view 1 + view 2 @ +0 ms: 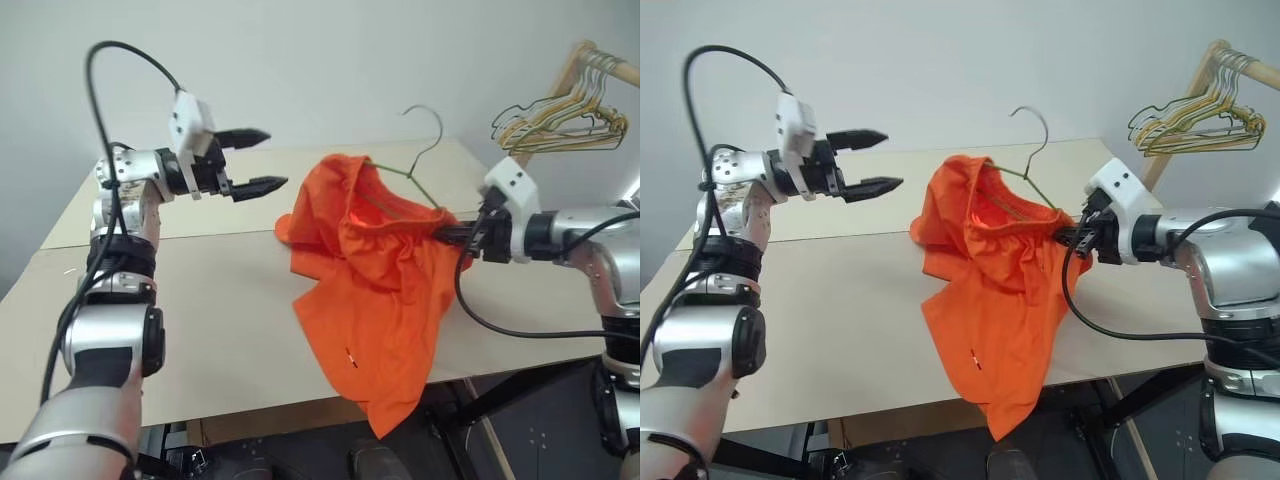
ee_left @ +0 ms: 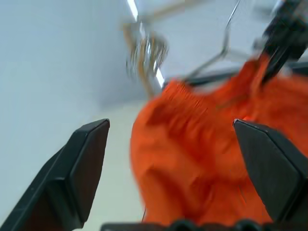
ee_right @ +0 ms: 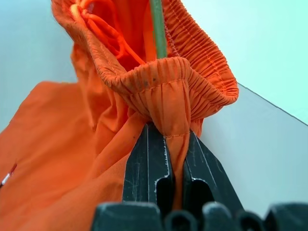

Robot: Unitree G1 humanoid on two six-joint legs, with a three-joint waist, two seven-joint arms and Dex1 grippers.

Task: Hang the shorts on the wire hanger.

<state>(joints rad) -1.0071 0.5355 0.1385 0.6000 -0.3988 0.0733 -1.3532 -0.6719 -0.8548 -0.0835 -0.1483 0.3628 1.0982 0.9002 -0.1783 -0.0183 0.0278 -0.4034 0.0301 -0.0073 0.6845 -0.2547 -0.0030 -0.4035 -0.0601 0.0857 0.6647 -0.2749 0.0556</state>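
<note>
The shorts (image 1: 375,290) are held above the light table (image 1: 200,300), bunched at the gathered waistband and hanging down so that the lower fabric trails past the near table edge. The wire hanger (image 1: 420,160) is threaded inside the waistband, and its hook is seen rising above the orange cloth toward the far side. The waistband is pinched at the right by the right gripper (image 3: 166,139), whose two black fingers are pressed together on a fold of the elastic. The left gripper (image 1: 255,160) is held in the air left of the shorts, apart from them, with its fingers spread wide and nothing between them. A bunch of green and yellow hangers (image 1: 565,115) is hung on a wooden rail at the far right.
</note>
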